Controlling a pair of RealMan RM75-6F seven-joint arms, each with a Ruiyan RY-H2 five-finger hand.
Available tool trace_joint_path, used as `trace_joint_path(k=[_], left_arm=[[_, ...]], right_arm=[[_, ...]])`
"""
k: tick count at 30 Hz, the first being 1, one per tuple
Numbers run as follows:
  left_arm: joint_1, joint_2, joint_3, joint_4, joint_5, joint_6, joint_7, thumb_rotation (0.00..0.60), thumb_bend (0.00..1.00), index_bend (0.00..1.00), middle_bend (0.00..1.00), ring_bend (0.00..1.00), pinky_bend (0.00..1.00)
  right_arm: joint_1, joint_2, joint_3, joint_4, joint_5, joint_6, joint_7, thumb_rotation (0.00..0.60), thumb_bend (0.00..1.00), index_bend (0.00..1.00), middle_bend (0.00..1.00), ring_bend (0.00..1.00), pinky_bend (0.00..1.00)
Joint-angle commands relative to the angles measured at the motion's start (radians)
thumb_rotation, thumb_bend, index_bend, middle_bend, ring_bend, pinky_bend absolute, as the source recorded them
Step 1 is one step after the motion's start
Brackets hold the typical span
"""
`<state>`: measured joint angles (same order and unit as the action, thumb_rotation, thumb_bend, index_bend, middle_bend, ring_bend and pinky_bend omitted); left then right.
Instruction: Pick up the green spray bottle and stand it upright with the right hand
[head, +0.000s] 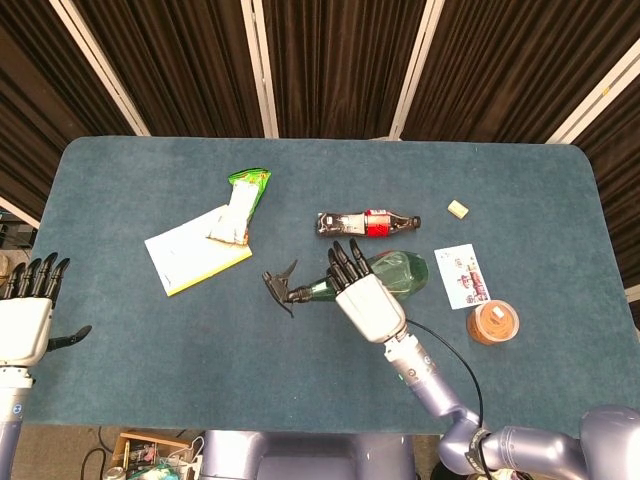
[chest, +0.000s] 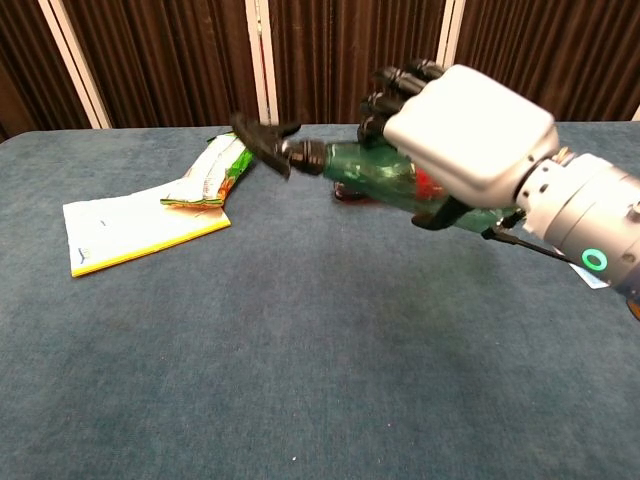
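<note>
My right hand (head: 362, 296) (chest: 462, 128) grips the green spray bottle (head: 392, 272) (chest: 372, 170) around its body and holds it well above the blue table (head: 520, 190). The bottle lies nearly level, its black trigger nozzle (head: 279, 284) (chest: 262, 138) pointing to the left and its base hidden behind the hand in the chest view. My left hand (head: 27, 315) hangs open off the table's near left corner, holding nothing.
A cola bottle (head: 365, 223) lies just beyond the raised bottle. A green snack bag (head: 240, 205) (chest: 218, 165) rests on a yellow-edged notepad (head: 195, 252) (chest: 125, 228) at the left. A printed card (head: 462, 275), an orange-lidded jar (head: 492, 322) and a small eraser (head: 457, 209) sit at the right.
</note>
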<state>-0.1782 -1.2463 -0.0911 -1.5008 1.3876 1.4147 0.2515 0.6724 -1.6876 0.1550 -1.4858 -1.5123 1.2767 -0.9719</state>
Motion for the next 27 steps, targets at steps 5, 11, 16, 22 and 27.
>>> trace_joint_path(k=[5, 11, 16, 22, 27], left_arm=[[-0.005, 0.002, 0.004, -0.002, 0.013, -0.002, -0.005, 0.600, 0.01, 0.00, 0.00, 0.00, 0.05], [-0.004, 0.004, 0.007, -0.002, 0.018, 0.001, -0.010, 0.600, 0.01, 0.00, 0.00, 0.00, 0.05], [-0.004, 0.004, 0.009, -0.003, 0.020, 0.001, -0.011, 0.600, 0.01, 0.00, 0.00, 0.00, 0.05], [-0.004, 0.003, 0.008, -0.002, 0.015, -0.001, -0.011, 0.600, 0.01, 0.00, 0.00, 0.00, 0.05], [-0.003, 0.002, 0.007, -0.003, 0.015, 0.004, -0.007, 0.600, 0.01, 0.00, 0.00, 0.00, 0.05]], right_arm=[[-0.052, 0.033, 0.058, -0.049, -0.014, 0.123, 0.342, 0.600, 0.50, 0.96, 0.20, 0.00, 0.12], [-0.098, 0.040, 0.073, -0.065, 0.003, 0.178, 0.545, 0.600, 0.50, 0.96, 0.20, 0.00, 0.12], [-0.140, 0.031, 0.080, -0.064, 0.026, 0.217, 0.713, 0.600, 0.50, 0.96, 0.20, 0.00, 0.10], [-0.182, 0.034, 0.085, -0.080, 0.071, 0.214, 0.924, 0.600, 0.48, 0.96, 0.20, 0.00, 0.10], [-0.206, -0.009, 0.064, -0.002, 0.019, 0.268, 1.051, 0.600, 0.47, 0.96, 0.19, 0.00, 0.09]])
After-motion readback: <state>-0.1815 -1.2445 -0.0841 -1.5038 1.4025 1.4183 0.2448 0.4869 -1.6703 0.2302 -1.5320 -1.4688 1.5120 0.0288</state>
